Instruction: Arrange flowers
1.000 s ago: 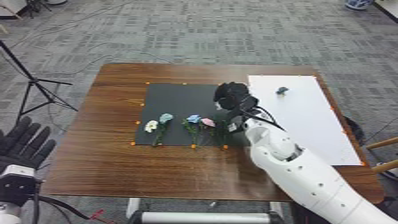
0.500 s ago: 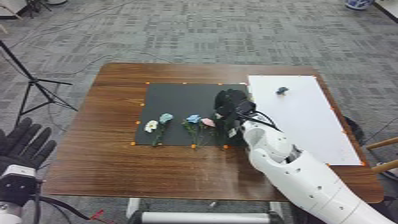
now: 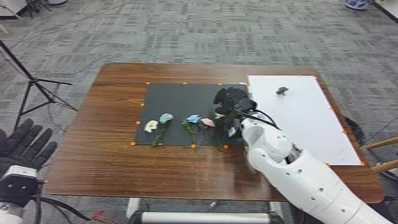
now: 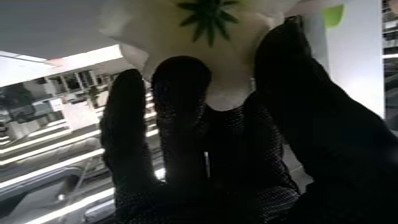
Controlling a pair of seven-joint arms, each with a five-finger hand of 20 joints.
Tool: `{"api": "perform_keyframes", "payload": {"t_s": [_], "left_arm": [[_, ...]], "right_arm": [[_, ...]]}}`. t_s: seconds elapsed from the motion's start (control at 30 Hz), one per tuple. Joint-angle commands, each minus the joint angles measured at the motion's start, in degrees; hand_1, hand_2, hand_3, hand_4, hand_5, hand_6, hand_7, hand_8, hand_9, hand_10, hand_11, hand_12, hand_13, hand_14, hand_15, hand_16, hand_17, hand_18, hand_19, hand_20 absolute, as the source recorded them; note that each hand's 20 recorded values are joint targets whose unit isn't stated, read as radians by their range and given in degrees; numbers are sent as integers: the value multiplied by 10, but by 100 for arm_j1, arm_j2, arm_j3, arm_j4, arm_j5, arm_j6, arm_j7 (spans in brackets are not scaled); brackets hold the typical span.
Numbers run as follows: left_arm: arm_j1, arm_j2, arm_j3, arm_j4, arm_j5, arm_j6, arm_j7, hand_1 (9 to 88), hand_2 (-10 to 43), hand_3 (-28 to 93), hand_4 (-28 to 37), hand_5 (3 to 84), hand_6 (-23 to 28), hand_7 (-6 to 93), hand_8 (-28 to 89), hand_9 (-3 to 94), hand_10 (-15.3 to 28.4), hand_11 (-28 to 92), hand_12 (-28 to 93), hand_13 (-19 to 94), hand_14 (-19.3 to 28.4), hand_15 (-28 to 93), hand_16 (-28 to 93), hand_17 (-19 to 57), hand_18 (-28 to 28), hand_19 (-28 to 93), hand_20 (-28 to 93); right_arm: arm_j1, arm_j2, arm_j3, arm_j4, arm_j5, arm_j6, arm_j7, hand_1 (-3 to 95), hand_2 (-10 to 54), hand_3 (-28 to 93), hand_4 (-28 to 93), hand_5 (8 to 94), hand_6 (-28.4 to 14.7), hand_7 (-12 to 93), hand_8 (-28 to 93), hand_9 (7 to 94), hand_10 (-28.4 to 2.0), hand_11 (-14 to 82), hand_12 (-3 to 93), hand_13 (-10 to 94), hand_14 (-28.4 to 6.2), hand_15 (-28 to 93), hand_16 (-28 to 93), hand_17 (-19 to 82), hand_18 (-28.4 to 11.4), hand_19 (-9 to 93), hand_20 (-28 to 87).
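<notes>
My right hand (image 3: 233, 100) is over the right part of the black mat (image 3: 169, 97), beside a pale flower (image 3: 218, 115). In the right wrist view, the right hand (image 4: 182, 125) has its thumb and fingers around a white flower (image 4: 147, 25), green leaflets at its centre. Left of this hand on the mat lie a pink flower (image 3: 208, 122), a blue flower (image 3: 194, 119), a light blue flower (image 3: 166, 118) and a white flower (image 3: 151, 126), stems toward the near edge. My left hand (image 3: 22, 147) rests open, palm up, left of the table.
A white sheet (image 3: 302, 120) covers the table's right side, with a small dark green object (image 3: 282, 90) near its far end. Orange markers line the mat. Left of the brown table (image 3: 111, 110) stands a black tripod (image 3: 34, 80).
My right hand has moved a little toward the near edge, then slightly back, and the pale flower beside it is nearer the pink one. The left hand has stayed where it was.
</notes>
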Motion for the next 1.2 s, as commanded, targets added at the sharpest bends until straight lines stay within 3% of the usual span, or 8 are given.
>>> {"api": "perform_keyframes", "payload": {"t_s": [0.03,0.17,0.27,0.47,0.67,0.9,1.0,1.2], "left_arm": [[44,-31,-22,-27,10,40,-15,238,191,695,-283,353,77,113,-78,295,124,151,118,214,126,243,-27,-38,101,176,124],[57,-36,-34,-35,-35,50,-13,238,192,693,-283,354,77,113,-78,296,125,152,118,214,126,245,-28,-39,101,177,124],[56,-46,-53,-38,25,49,-57,230,200,688,-283,354,77,113,-78,296,124,152,118,214,126,245,-28,-40,101,179,125],[86,-34,-75,-43,-2,44,-11,229,199,695,-283,354,77,113,-78,295,125,151,117,213,127,245,-28,-40,102,183,127],[81,-81,-63,-50,31,13,-20,230,198,695,-283,354,77,112,-78,296,125,152,117,214,126,245,-28,-40,102,183,126],[166,-130,-108,-76,72,42,-43,231,197,696,-283,354,77,113,-78,296,125,153,117,214,126,245,-28,-40,102,184,126],[207,-137,-162,-77,152,31,-86,232,196,695,-283,354,77,113,-78,295,124,152,117,214,126,244,-28,-40,102,184,126],[209,-78,-117,-65,80,-22,27,234,195,694,-283,353,76,114,-78,295,124,152,117,214,126,242,-27,-40,102,184,125]], "right_arm": [[-3,52,67,-187,-12,-1,133,449,-95,770,-283,654,-8,177,-129,715,-110,222,227,656,-94,677,349,283,-228,745,433],[-70,64,103,-279,17,-48,143,437,-95,769,-283,649,-11,173,-128,705,-117,226,202,659,-105,731,351,285,-233,750,434],[-110,80,113,-331,14,-54,140,430,-95,768,-283,644,-14,169,-127,700,-123,216,197,659,-104,744,341,286,-235,751,433],[-155,101,163,-419,-75,-126,183,420,-95,767,-283,637,-18,161,-123,695,-124,210,192,665,-107,767,334,286,-236,754,433],[-223,311,354,-465,-318,457,422,396,-95,760,-271,629,-21,156,-121,672,-133,197,187,662,-109,765,329,286,-235,754,429],[-693,515,1434,-717,-157,-683,871,421,-95,778,-260,585,-23,153,-120,566,-138,136,154,645,-108,769,321,279,-229,750,417],[-760,612,1612,-645,-146,-730,1097,434,-95,786,-269,537,-37,145,-118,503,-149,119,146,622,-112,770,317,269,-229,746,410],[-366,730,1485,-281,-270,-991,1287,455,-95,797,-280,477,-54,133,-115,422,-159,95,126,617,-115,779,304,269,-232,751,397]]}}
